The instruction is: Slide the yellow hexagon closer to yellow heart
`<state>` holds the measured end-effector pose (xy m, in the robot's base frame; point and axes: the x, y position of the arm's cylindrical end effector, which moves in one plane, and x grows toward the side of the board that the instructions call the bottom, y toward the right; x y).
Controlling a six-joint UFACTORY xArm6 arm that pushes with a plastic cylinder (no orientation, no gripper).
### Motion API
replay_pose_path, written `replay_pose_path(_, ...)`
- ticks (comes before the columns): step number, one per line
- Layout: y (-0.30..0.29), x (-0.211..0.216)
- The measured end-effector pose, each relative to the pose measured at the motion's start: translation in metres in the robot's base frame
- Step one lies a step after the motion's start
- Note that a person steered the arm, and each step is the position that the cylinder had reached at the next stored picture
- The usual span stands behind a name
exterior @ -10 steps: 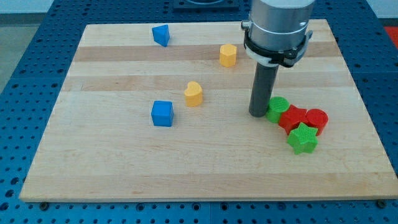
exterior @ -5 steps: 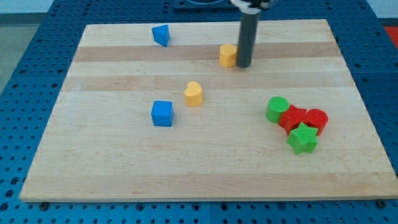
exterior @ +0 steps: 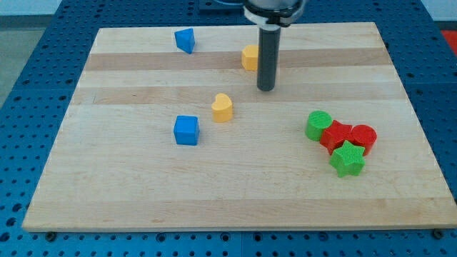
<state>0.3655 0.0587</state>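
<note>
The yellow hexagon (exterior: 249, 57) lies near the board's top middle, partly hidden on its right side by my rod. The yellow heart (exterior: 222, 108) lies below and to the left of it, near the board's middle. My tip (exterior: 265, 88) rests on the board just below and to the right of the hexagon, and to the right of the heart, apart from it.
A blue cube (exterior: 186, 130) sits left of the heart. A blue block (exterior: 185, 40) lies at the top left. At the right, a green cylinder (exterior: 318, 125), two red blocks (exterior: 335, 135) (exterior: 363, 137) and a green star (exterior: 347, 159) cluster together on the wooden board (exterior: 107, 178).
My tip moved from beside the green cylinder up to the hexagon's right side, then down and left. The hexagon has shifted a little to the left and up.
</note>
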Motion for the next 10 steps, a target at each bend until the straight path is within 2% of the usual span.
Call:
replay_pose_path(2,0.007,-0.091)
replay_pose_path(3,-0.011,-0.153)
replay_pose_path(4,-0.011,-0.153)
replay_pose_path(5,-0.015,-0.132)
replay_pose_path(7,-0.021,-0.044)
replay_pose_path(8,-0.045,-0.019)
replay_pose_path(9,-0.069,-0.005)
replay_pose_path(10,-0.069,-0.005)
